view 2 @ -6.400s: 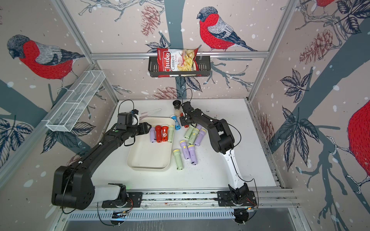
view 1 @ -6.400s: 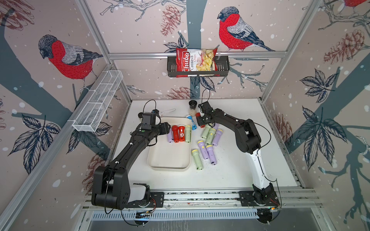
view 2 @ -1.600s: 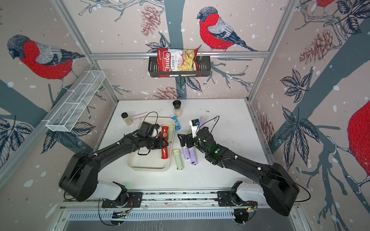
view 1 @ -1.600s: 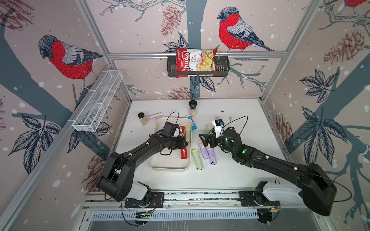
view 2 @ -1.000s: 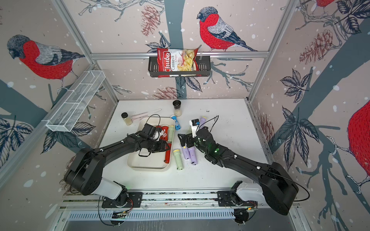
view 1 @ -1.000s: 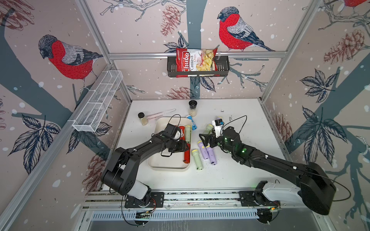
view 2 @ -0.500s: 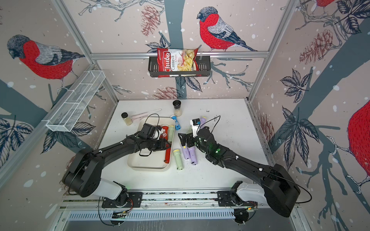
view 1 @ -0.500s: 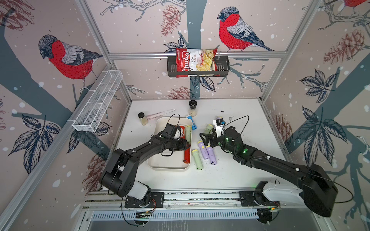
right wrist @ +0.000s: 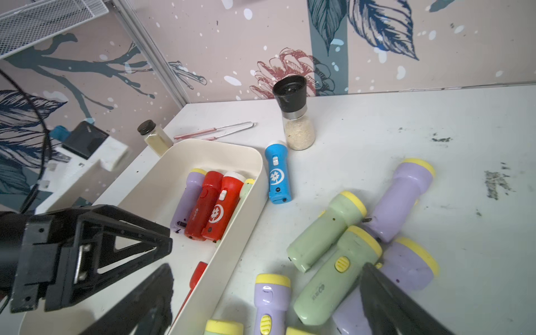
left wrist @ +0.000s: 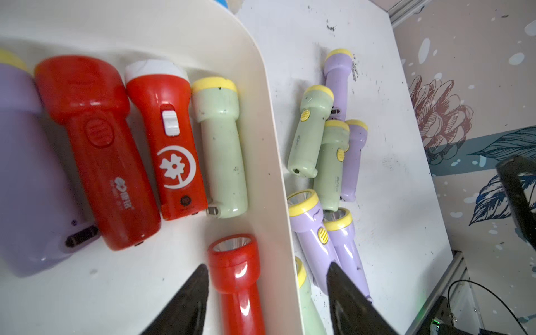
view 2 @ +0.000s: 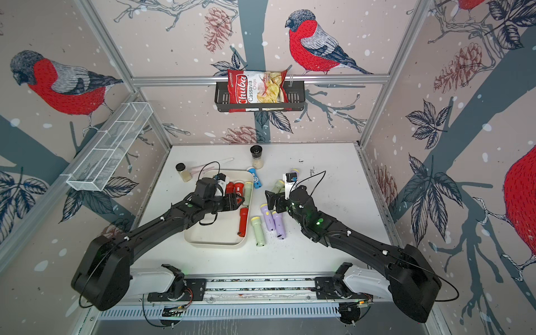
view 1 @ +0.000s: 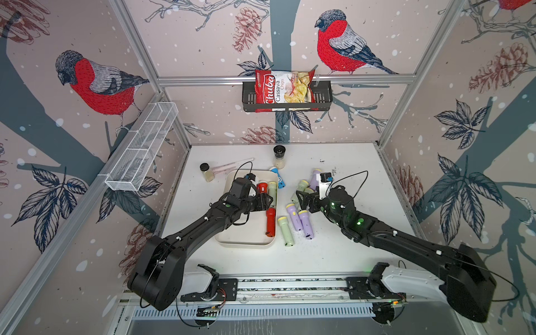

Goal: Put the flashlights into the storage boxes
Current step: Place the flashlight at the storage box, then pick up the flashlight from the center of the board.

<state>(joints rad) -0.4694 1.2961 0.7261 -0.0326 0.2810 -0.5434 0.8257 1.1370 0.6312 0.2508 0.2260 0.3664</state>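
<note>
Five plastic flashlights sit in the cream plastic tray. The left gripper hangs spread over the slim red flashlight. The right gripper gapes, and a pale-green flashlight on the counter looks next.

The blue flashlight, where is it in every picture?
Top view: blue flashlight on the table, just outside the tray's far corner.
Top view: same spot.
Left wrist: only a blue sliver past the tray's rim.
Right wrist: flashlight beside the tray, near the grinder.
Shared landmark: the tray.
</note>
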